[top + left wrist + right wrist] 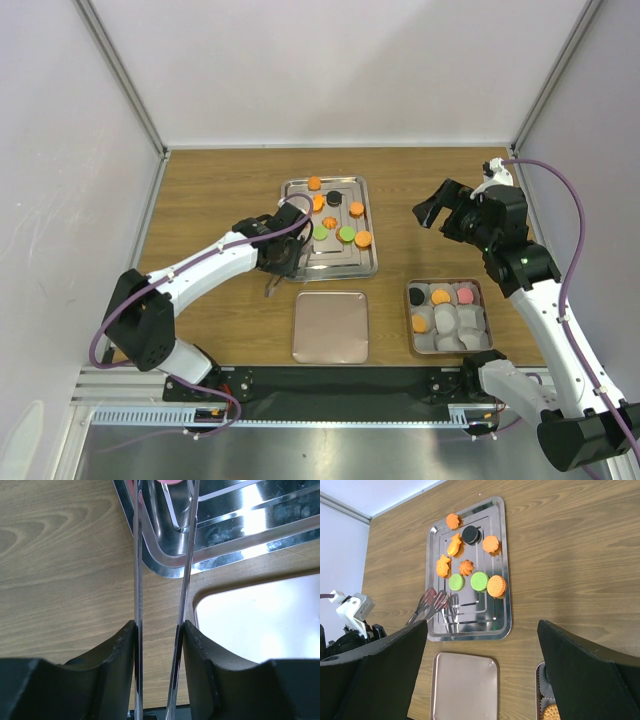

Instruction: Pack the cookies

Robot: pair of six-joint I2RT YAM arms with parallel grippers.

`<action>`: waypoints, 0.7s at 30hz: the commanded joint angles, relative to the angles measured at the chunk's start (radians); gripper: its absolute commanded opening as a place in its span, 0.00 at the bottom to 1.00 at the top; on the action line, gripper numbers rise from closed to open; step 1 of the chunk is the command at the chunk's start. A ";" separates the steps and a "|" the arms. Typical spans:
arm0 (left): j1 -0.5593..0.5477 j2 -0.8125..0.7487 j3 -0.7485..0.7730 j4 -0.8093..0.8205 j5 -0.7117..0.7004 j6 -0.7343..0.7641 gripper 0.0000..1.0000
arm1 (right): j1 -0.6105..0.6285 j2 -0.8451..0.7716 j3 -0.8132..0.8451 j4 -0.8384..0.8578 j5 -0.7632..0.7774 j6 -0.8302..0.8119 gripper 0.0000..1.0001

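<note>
While the left tool (159, 630) clamps metal tongs (137, 570) whose tips reach the steel tray's (502, 540) 7 o'clock corner, the right tool (438, 208) hangs wide open at the desk's (200, 200) 3 o'clock. Most cookies (480, 581) lie on the tray; a few sit in the box (478, 290) at 5 o'clock.

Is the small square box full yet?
Partly full: the small square box holds four cookies, black, orange, pink, orange; its other pale paper cups sit empty.

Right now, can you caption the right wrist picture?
Tongs poke over a steel tray holding orange, green and black cookies.
</note>
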 commanded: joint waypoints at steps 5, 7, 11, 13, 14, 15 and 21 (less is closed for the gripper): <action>-0.012 -0.023 0.050 -0.006 -0.016 0.023 0.40 | -0.003 -0.017 0.016 0.021 -0.004 -0.007 1.00; -0.019 -0.033 0.061 -0.013 -0.016 0.023 0.39 | -0.002 -0.016 0.020 0.020 -0.001 -0.010 1.00; -0.041 -0.053 0.104 -0.036 -0.026 0.020 0.38 | -0.004 -0.014 0.033 0.011 0.004 -0.013 1.00; -0.059 -0.059 0.131 -0.050 -0.031 0.018 0.38 | -0.003 -0.012 0.039 0.009 0.008 -0.015 0.99; -0.065 -0.067 0.142 -0.053 -0.036 0.017 0.38 | -0.003 -0.012 0.040 0.007 0.010 -0.015 1.00; -0.078 -0.069 0.160 -0.058 -0.037 0.015 0.38 | -0.003 -0.012 0.042 0.004 0.010 -0.013 1.00; -0.170 -0.070 0.242 -0.073 -0.040 -0.002 0.38 | -0.005 -0.014 0.060 -0.014 0.027 -0.015 1.00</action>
